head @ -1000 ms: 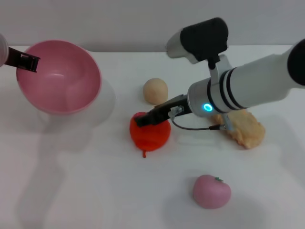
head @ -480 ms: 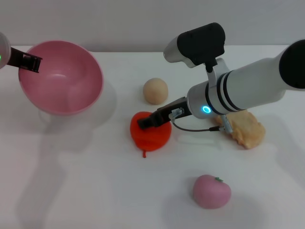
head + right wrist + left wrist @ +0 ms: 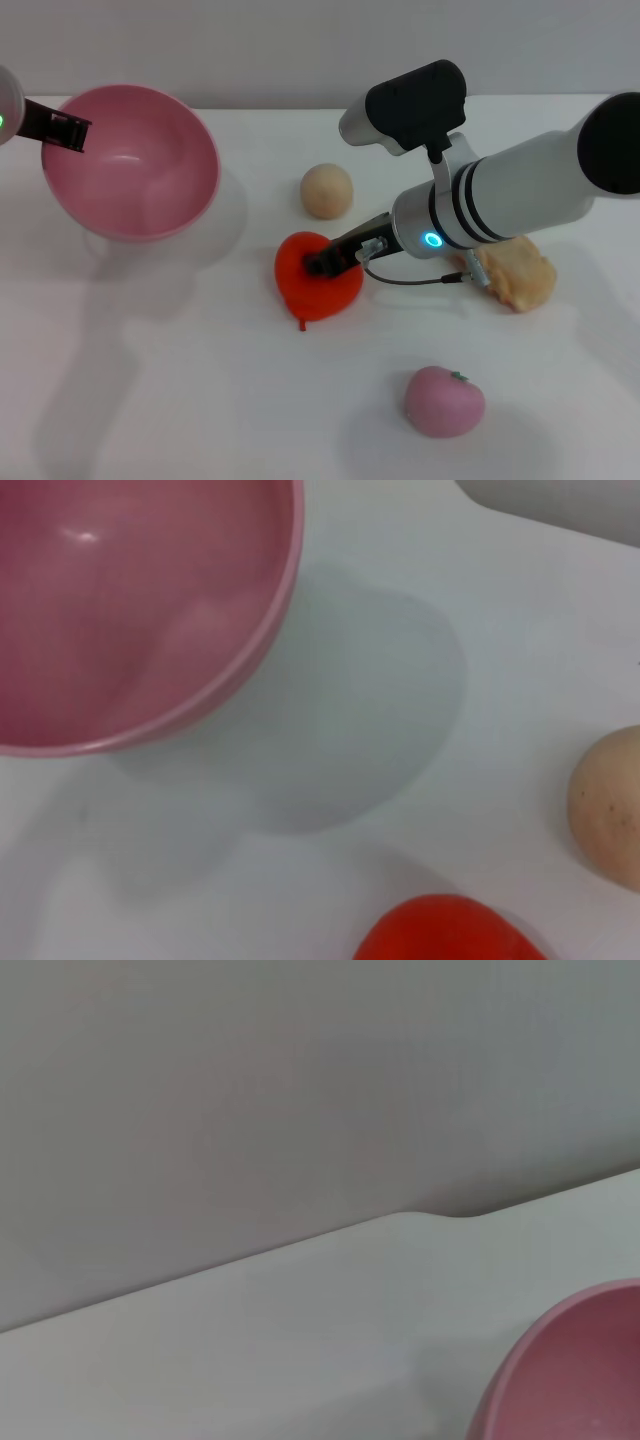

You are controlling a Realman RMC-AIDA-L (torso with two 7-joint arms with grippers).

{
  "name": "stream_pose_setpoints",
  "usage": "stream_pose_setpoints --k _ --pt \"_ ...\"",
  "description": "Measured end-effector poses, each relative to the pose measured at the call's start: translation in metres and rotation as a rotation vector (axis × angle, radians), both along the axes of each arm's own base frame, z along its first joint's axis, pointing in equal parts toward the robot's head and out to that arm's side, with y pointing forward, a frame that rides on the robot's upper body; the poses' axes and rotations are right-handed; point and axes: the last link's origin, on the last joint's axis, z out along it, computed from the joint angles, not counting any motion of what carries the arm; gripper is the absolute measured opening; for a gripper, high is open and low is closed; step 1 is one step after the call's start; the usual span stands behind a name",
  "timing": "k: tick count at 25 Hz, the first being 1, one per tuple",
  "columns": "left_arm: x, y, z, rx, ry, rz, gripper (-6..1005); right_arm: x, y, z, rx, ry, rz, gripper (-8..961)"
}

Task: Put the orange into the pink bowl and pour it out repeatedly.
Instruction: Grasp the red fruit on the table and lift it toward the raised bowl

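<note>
head view shows the right gripper (image 3: 322, 264) pressed down into the top of the orange (image 3: 318, 278), which lies on the table (image 3: 180, 380); its fingers look narrow and sunk into the soft skin, but i cannot tell whether they grip it. the left gripper (image 3: 62, 131) has its fingers closed on the rim of the pink bowl (image 3: 130, 160), held tilted, well apart from the right fingers. to do the pick well, i judge the right fingers should close around the fruit's bulk, not its nub, then lift straight up, clear of the beige ball (image 3: 327, 190) just behind them, before crossing to the bowl.
</note>
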Motion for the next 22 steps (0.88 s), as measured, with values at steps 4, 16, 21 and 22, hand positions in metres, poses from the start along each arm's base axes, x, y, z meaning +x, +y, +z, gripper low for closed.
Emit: stream_pose_setpoints --k 4,16,21,22 --pt "0.001 0.0 -0.001 -0.002 0.001 -0.002 42 0.0 -0.001 0.0 0.0 -0.001 0.008 414" --pt "0.002 0.0 -0.003 -0.007 0.002 -0.006 42 -0.011 -0.008 0.011 0.016 0.035 0.055 158" --pt "0.003 0.0 -0.003 -0.007 0.001 -0.011 42 -0.025 -0.016 0.033 0.055 0.043 0.096 113" --pt "0.004 0.0 -0.005 -0.01 0.001 -0.016 42 -0.029 -0.019 0.043 0.074 0.046 0.11 109"
